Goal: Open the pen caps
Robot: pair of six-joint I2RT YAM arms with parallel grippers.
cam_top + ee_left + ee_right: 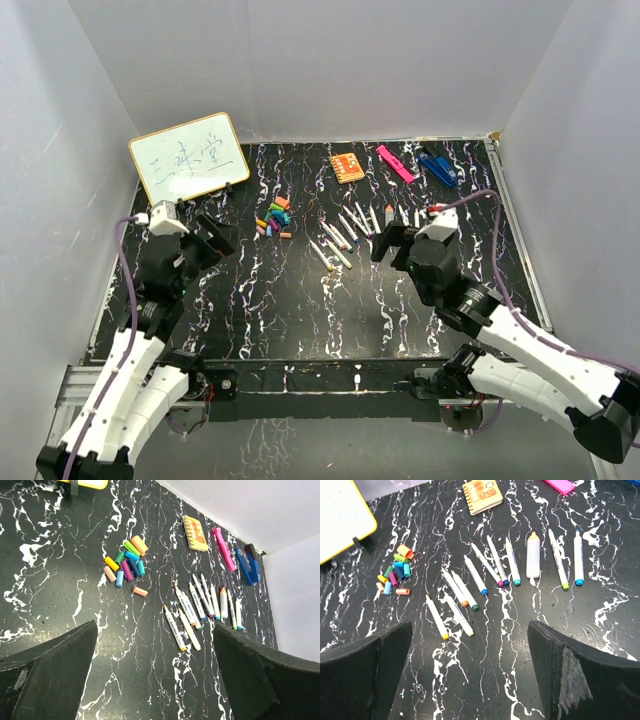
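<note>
A clip, a stapler and an orange notepad (pixel 195 532) lie beyond the pens (pixel 223 605).

I see a black surface (pixel 290 320) veined with white like marble, and the pen caps (pixel 126 566) on it come in orange, green, teal, yellow, pink, purple and blue. The pens (pixel 475 575) have white barrels with coloured ends. Behind them I make out an orange card (pixel 347 166), a pink clip (pixel 395 163) and a blue stapler (pixel 437 166).
</note>
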